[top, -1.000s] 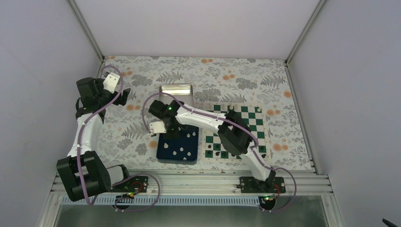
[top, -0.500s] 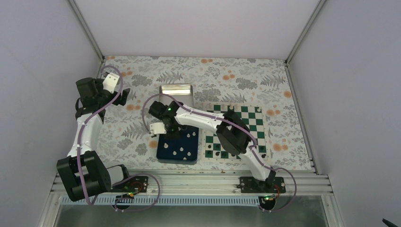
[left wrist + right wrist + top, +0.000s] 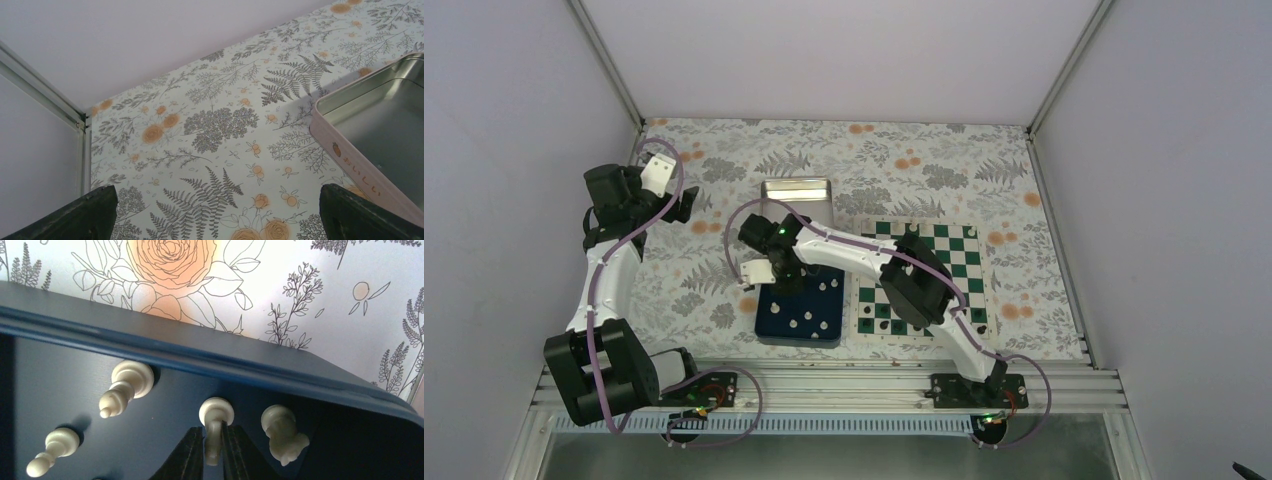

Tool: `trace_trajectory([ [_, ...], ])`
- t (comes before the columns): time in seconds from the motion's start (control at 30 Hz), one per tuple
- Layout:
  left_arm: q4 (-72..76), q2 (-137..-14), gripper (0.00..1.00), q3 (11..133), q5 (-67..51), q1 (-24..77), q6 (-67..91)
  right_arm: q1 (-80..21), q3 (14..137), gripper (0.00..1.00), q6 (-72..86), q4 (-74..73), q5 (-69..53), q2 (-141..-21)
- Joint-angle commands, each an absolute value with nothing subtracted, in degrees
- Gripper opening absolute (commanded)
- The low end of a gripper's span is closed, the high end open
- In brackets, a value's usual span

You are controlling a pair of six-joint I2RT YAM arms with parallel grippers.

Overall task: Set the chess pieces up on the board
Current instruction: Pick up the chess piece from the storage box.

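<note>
My right gripper [image 3: 212, 432] reaches into the dark blue tray [image 3: 150, 347] and is shut on a small pale chess piece [image 3: 216, 412] that stands near the tray's left rim. Other pale pieces stand beside it: one in front, one further in front and one behind. In the top view the right gripper [image 3: 784, 275] is over the tray's far left part [image 3: 764, 325], with several pale pieces [image 3: 809, 320] in it. The green and white board [image 3: 959, 255] lies to the right. My left gripper [image 3: 686, 205] is open and empty.
A shiny metal tin [image 3: 796, 192] stands behind the blue tray; it also shows in the left wrist view [image 3: 380, 125]. Small black pieces [image 3: 884, 312] stand on the board's near rows. The right arm crosses over the board's left part. The left gripper [image 3: 220, 220] hovers over floral tablecloth.
The right gripper has closed further inside the blue tray. The left arm has not moved.
</note>
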State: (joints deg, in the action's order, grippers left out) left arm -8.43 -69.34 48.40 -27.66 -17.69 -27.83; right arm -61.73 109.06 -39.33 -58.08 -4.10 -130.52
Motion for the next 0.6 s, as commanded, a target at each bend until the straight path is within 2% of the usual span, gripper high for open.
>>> trace_trajectory([
  [0.0,-6.94,-68.82,1.00,47.64,-29.42,-18.28,-27.82,-61.27,110.39,0.11,-39.11,-58.11,-5.90,-131.75],
  [0.33,-6.88,-68.88,1.00,47.81,-29.40,-18.37,-27.75,-58.92,112.06,0.05,-38.65,-63.50,-6.26,-123.69],
  [0.57,-7.04,-68.75,1.00,47.97,-29.21,-18.37,-27.75,-52.41,111.93,0.04,-38.09,-68.80,-2.77,-114.73],
])
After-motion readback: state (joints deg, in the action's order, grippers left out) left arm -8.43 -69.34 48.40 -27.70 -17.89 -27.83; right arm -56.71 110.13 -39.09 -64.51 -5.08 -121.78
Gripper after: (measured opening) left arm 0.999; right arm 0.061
